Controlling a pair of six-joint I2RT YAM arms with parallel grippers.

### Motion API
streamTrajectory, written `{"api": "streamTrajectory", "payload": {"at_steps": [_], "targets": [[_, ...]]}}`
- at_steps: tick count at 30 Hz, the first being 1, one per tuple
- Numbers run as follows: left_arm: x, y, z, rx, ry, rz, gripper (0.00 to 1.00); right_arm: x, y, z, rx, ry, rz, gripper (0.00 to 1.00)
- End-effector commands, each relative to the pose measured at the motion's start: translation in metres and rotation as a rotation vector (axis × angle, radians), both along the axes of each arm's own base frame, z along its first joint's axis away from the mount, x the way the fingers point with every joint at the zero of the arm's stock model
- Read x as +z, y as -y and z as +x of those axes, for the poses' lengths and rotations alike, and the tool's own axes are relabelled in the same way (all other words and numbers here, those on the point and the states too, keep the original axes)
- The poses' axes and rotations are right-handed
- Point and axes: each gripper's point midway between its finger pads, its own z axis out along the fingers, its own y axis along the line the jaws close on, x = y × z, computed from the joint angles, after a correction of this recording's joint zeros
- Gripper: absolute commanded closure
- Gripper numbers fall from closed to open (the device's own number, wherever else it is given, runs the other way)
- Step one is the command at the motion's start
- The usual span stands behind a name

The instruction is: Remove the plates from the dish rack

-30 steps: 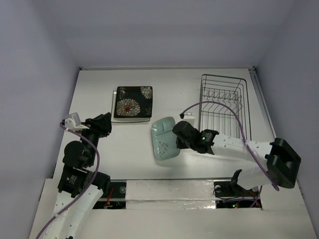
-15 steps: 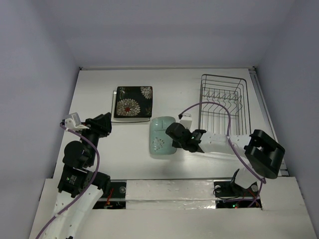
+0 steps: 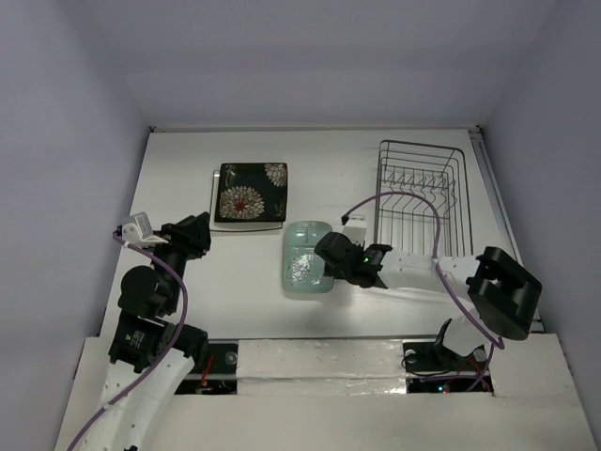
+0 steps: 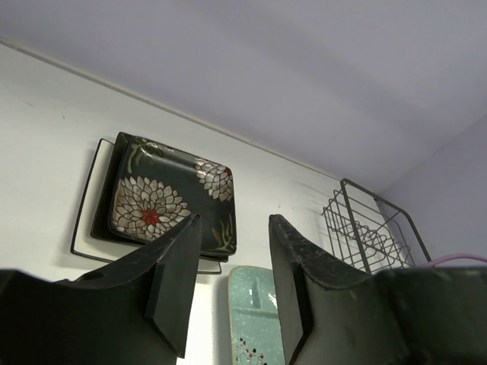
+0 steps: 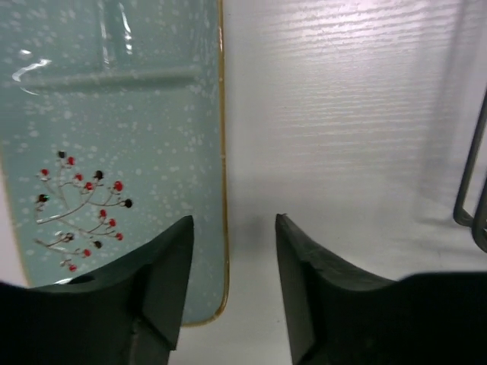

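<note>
Lowered since earlier, the mint-green plate (image 3: 302, 263) is laid flat, long axis near-to-far, right rim straddled by the parted fingers of the right end effector (image 5: 232, 255).

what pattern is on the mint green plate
The mint green plate has a branch of red and dark berries on speckled glaze. Clearest in the right wrist view.

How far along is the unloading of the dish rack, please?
Done: the dish rack shows no plates between its prongs; the black floral plate tops a stack over a white plate. In hand: the mint-green plate lies flat on the table, the open right gripper straddling its right rim. The left gripper hangs open and empty. Left: seemingly only backing that right gripper away.
</note>
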Motion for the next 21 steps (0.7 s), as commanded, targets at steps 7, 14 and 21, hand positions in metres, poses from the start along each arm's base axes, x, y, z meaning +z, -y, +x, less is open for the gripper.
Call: {"api": "streamTrajectory", "payload": {"at_steps": [7,14,21], "targets": [[0.012,0.001,-0.001,-0.006,0.045,-0.004,0.45,0.153,0.011,0.012,0.003,0.269,0.204,0.32],[0.012,0.000,-0.004,-0.007,0.024,-0.010,0.31,0.270,0.078,0.003,-0.070,0.578,0.324,0.97],[0.052,-0.003,-0.005,0.002,0.039,0.071,0.29,0.367,0.176,-0.034,-0.252,0.865,0.583,0.84]]}}
